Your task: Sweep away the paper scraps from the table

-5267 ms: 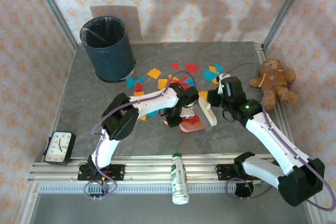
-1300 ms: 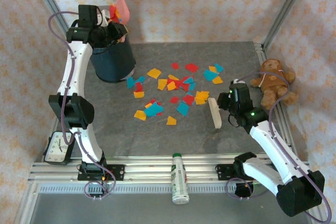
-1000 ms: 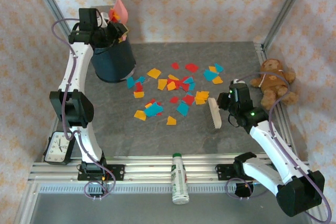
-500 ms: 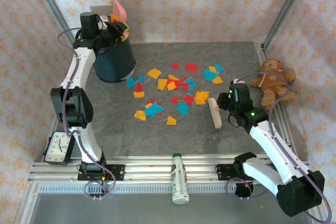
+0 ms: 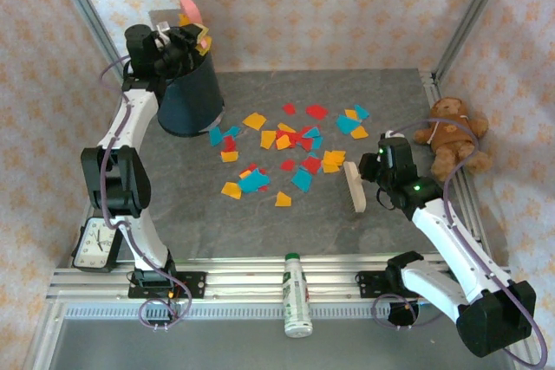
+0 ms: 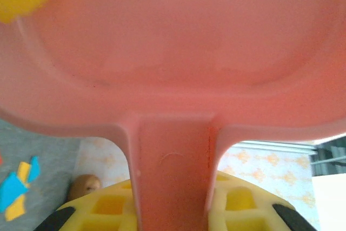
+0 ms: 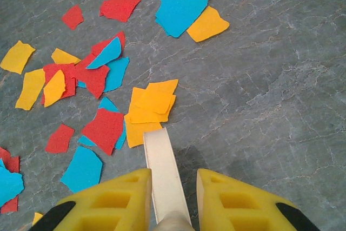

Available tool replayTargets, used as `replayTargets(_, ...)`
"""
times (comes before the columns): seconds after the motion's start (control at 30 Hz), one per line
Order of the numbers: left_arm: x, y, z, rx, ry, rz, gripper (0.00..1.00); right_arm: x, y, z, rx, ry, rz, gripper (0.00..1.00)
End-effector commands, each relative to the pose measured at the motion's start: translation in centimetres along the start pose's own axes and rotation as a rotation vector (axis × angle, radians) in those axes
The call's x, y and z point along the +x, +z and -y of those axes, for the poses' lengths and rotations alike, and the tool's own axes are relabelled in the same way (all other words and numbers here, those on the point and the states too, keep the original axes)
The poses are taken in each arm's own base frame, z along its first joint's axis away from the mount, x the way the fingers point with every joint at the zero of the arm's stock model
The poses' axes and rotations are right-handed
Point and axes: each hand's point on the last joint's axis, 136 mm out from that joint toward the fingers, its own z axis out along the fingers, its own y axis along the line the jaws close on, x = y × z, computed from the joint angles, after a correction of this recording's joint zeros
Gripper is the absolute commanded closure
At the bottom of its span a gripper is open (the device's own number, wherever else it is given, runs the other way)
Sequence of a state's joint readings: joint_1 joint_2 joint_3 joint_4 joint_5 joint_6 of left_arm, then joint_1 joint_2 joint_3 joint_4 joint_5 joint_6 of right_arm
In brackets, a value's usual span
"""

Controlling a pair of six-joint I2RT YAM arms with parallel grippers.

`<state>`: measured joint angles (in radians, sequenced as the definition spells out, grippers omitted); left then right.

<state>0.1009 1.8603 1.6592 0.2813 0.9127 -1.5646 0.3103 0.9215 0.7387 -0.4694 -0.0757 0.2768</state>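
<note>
In the left wrist view the pink plastic dustpan (image 6: 173, 52) sits so close that its edges are cut off, and a yellow blur at 11 o'clock may be a scrap; we cannot tell. Its flat handle runs down between the yellow fingers of the left gripper (image 6: 173, 206), which is clenched on it. From overhead we see the pan tipped above the dark blue round bin (image 5: 189, 97), at 10 o'clock on the dark grey stone-patterned table (image 5: 390, 101); the bin's inside is hidden. The small flat red, orange, yellow and teal-blue paper scraps (image 5: 286, 149) lie scattered around the table's middle. The right gripper (image 7: 172, 187) pinches the handle of a brush with a flat cream head (image 7: 162, 160), whose far end meets a pile of orange scraps.
</note>
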Motion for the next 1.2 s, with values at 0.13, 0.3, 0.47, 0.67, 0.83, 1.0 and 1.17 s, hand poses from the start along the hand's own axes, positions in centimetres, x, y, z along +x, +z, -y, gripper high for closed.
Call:
replayTargets(0.13, 1.1, -2.1, 5.1, 0.168, 0.007, 0.003, 1.00, -0.6, -0.2, -0.2, -0.009, -0.002, 0.014, 1.00)
replayTargets(0.3, 1.3, -2.6, 5.4, 0.188, -0.011, 0.009, 1.00, -0.7, -0.2, -0.2, -0.009, -0.001, 0.014, 1.00)
replayTargets(0.47, 1.7, -3.3, 6.2, 0.205, -0.012, 0.016, 1.00, -0.6, -0.2, -0.2, -0.009, 0.001, 0.017, 1.00)
replayTargets(0.67, 2.8, -4.0, 6.2, 0.173, 0.033, 0.008, 1.00, -0.8, -0.4, -0.1, -0.009, 0.013, 0.029, 1.00)
replayTargets(0.83, 4.1, -5.0, 4.5, 0.062, 0.136, 0.003, 1.00, -0.8, -0.4, -0.1, -0.015, 0.028, 0.042, 1.00)
replayTargets(1.0, 6.3, -6.3, 1.2, -0.114, 0.282, -0.025, 1.00, -0.8, -0.3, -0.4, -0.032, 0.044, 0.046, 1.00)
replayTargets(1.17, 9.3, -7.2, -2.2, -0.295, 0.460, -0.093, 1.00, -0.9, -0.2, -0.7, -0.055, 0.063, 0.056, 1.00)
